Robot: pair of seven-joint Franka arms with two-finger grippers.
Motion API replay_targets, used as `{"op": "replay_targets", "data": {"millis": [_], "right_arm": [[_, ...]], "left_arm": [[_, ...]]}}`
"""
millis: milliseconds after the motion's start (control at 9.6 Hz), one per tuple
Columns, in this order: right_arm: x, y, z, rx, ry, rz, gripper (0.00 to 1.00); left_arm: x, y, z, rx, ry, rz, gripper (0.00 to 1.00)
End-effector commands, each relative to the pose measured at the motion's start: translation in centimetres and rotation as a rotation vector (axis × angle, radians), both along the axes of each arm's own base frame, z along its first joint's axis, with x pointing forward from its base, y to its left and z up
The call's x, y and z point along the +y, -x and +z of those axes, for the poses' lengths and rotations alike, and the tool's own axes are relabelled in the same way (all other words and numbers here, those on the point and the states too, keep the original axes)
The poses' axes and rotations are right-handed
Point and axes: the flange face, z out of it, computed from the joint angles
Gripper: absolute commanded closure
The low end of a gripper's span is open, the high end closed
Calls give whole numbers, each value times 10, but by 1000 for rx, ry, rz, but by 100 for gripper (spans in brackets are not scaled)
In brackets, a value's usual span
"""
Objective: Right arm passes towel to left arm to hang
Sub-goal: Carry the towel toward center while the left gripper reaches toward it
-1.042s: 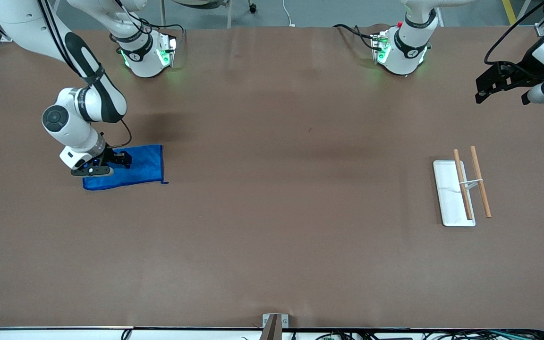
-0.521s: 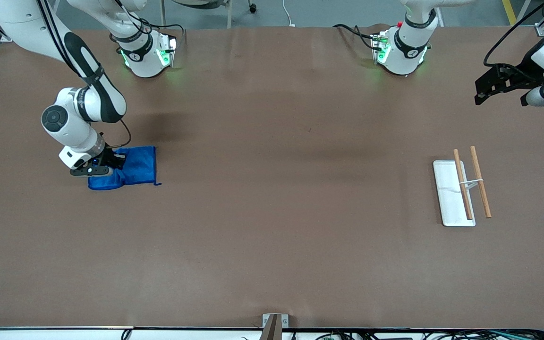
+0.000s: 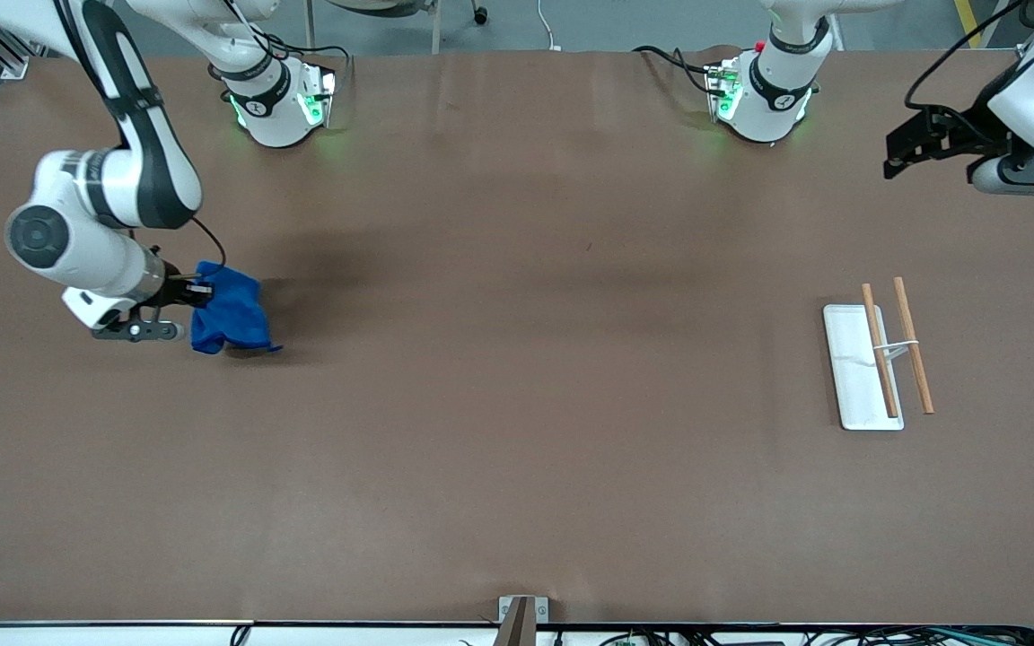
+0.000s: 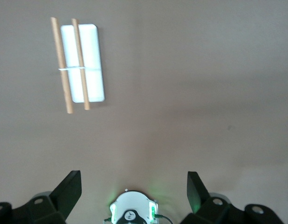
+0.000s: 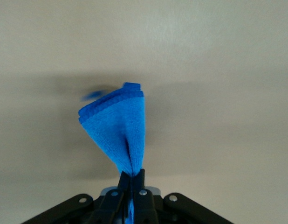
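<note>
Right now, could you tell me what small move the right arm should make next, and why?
Probably carry the towel toward the table's middle. The right gripper is shut on one edge and the cloth hangs bunched below it, while the left gripper waits open, high over the left arm's end.

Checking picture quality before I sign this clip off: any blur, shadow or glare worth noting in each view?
Front view: even light, sharp; a soft dark shadow lies on the table beside the towel; green glow at both arm bases. Right wrist view: towel crisp, its loop tag smeared by motion, a wide shadow band under it. Left wrist view: slightly soft, the rack readable, no glare.
</note>
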Motion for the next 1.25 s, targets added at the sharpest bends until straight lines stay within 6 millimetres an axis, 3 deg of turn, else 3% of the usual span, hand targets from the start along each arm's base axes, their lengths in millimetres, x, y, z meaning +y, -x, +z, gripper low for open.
{"op": "replay_targets", "data": {"millis": [0,208,521,833,1146], "right_arm": [[62,-18,55,-6,18,-26,100],[129,-21,76,-39,-117,-8,100],[217,-26,116,-146,-444,-78,100],[286,-21,152,-208,-802,-264,100],[359,-12,176,-212,-1081,-442,100]], "left_arm": [[-20,-16,-40,124,175,-20,0],[-43,-37,-71,214,425,-8,0],[-87,-65,-104,39,589,-34,0],[-115,-80,-203,72,972,14,0],[-153,-78,-257,230,1260,183,1]]}}
